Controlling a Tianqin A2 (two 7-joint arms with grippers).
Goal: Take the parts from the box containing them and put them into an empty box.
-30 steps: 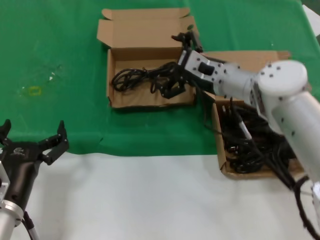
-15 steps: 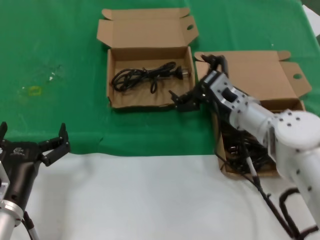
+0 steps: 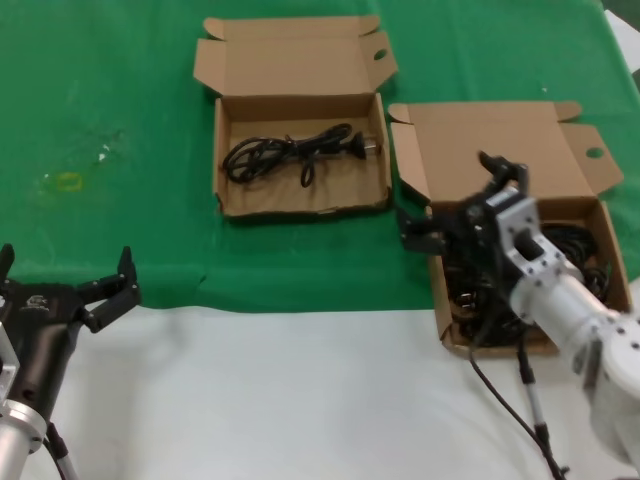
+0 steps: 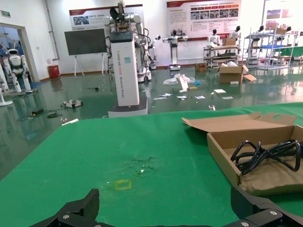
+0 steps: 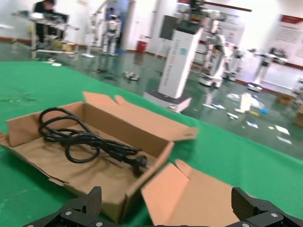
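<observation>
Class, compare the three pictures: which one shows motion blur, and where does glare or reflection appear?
Head view: even lighting, the right gripper slightly smeared. Left wrist view: sharp, with the glossy hall floor mirroring ceiling light. Right wrist view: soft and blurred throughout, though the cord in its box remains readable.

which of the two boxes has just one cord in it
The box farther from the robot, on the green cloth, holds a single black cord. The box by the right gripper is the other one, piled with tangled cords.
</observation>
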